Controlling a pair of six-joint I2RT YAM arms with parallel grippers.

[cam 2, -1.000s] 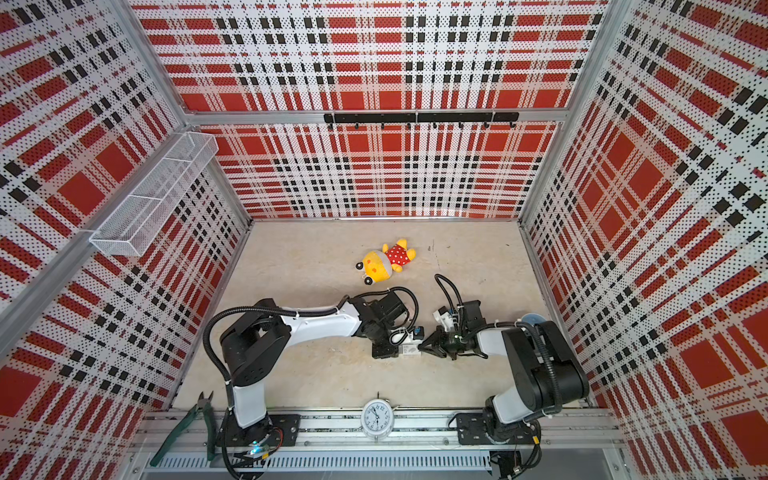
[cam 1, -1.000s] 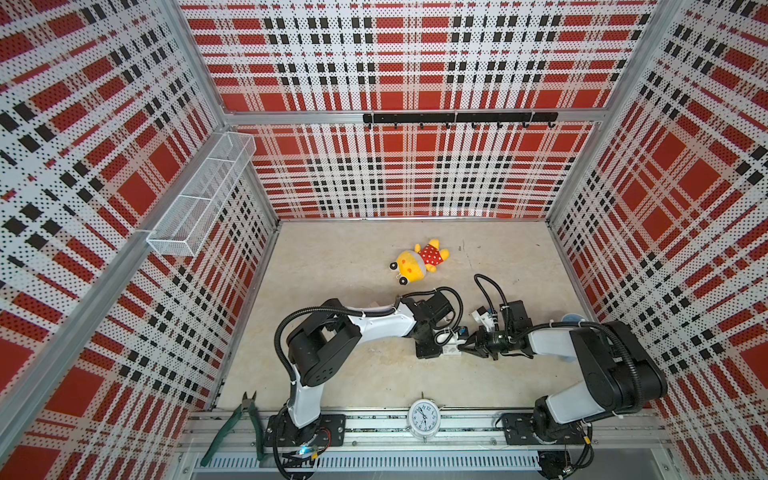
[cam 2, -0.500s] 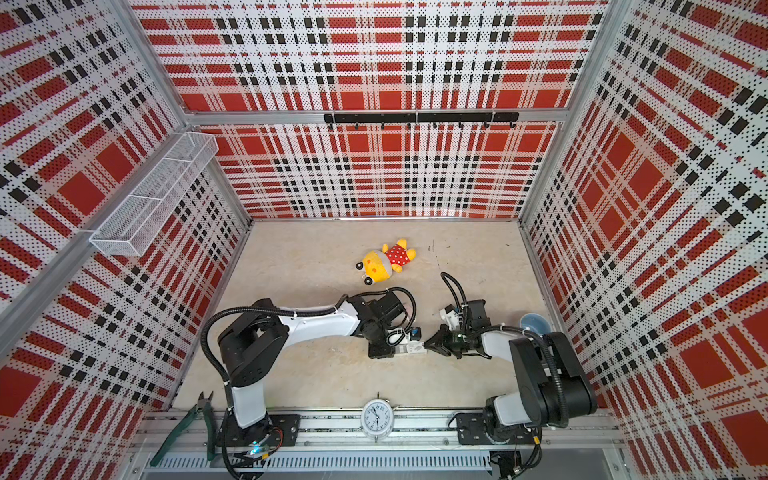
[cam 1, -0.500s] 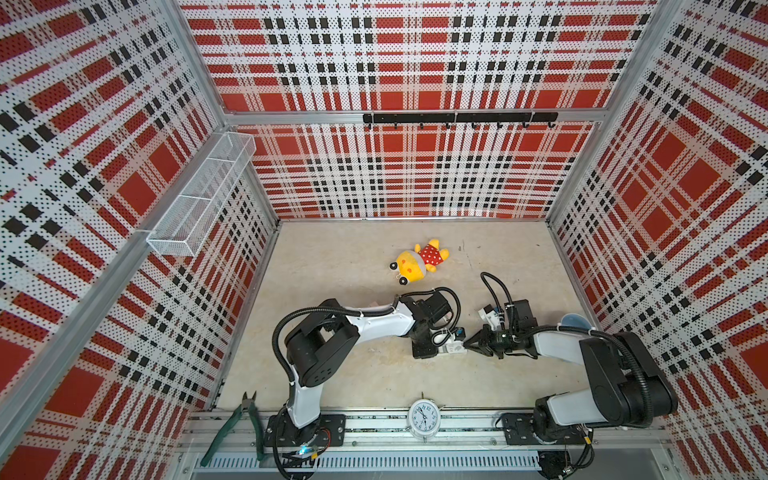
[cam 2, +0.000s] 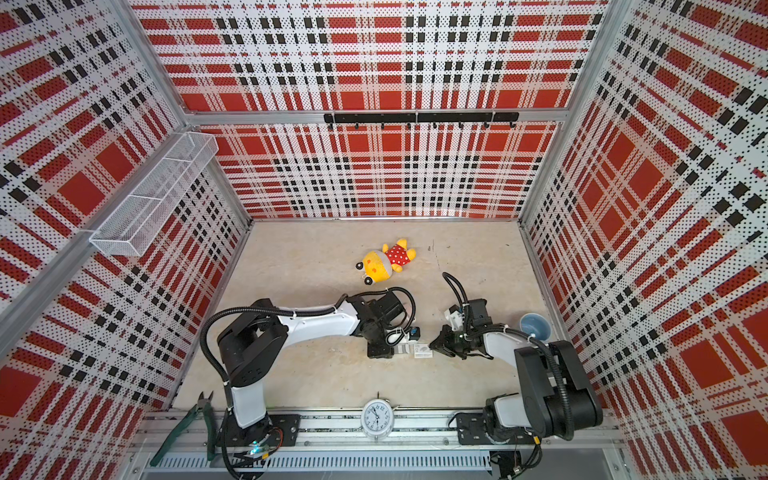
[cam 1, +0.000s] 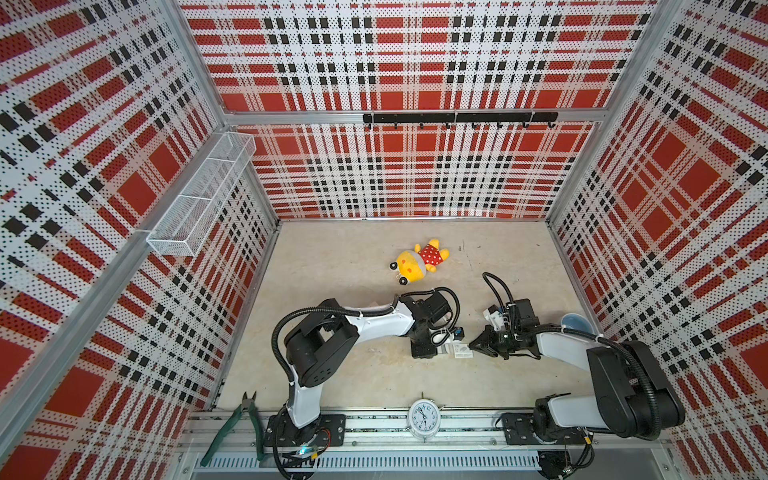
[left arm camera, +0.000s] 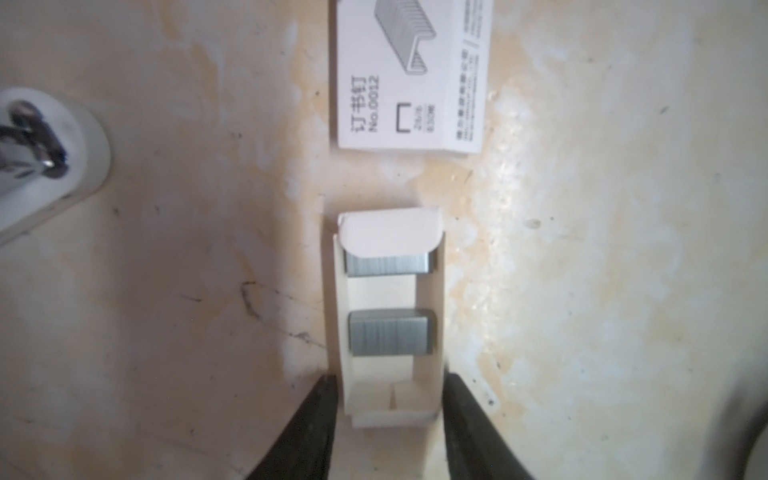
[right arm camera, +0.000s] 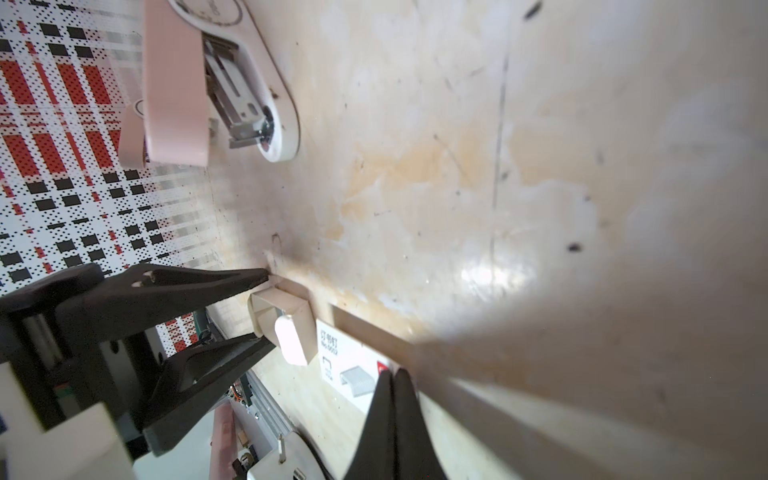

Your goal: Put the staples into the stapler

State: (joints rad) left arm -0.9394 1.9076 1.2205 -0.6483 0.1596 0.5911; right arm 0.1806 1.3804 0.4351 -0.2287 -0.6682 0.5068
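Left wrist view: staples (left arm camera: 390, 338), two strips, sit in tray (left arm camera: 382, 299), crowns up, long axes across tray; tray points toward box (left arm camera: 411, 83). Left gripper (left arm camera: 389, 376) jaws straddle tray end, grip unclear. Right gripper (right arm camera: 392, 372) pressed shut at box edge.

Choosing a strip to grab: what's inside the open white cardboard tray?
Two grey staple strips lie inside the tray, apart. A white flap covers part of one; anything beneath the flap or the strips is hidden.
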